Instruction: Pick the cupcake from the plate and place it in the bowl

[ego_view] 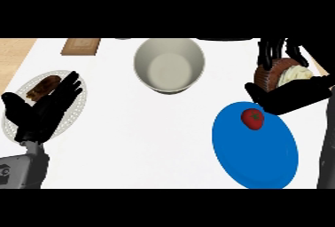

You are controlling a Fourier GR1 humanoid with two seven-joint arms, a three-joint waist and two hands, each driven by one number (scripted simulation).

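Head view, kitchen: right robot hand [291, 95] holds the cupcake [282, 74] at the right side of the white tabletop [150, 133], just beyond the far rim of the blue plate [256, 148]. The cupcake is tipped on its side, its long axis running roughly left to right, brown ridged base toward the bowl [169, 64] and cream top toward the right edge. Black fingers [271, 53] curl over the cake from the far side while the palm and thumb close under it from the near side, so the cupcake is gripped and off the plate. A red tomato [252, 119] lies on the plate's far part, just below the robot hand. The empty-looking cream bowl stands at centre top, well apart from the cupcake. At the left, the left robot hand [46, 111] rests open with fingers spread and pointing up-right, over a white perforated plate [72, 119] that carries a dark brown pastry [43, 86]. A brown board [81, 46] sits at the top left.
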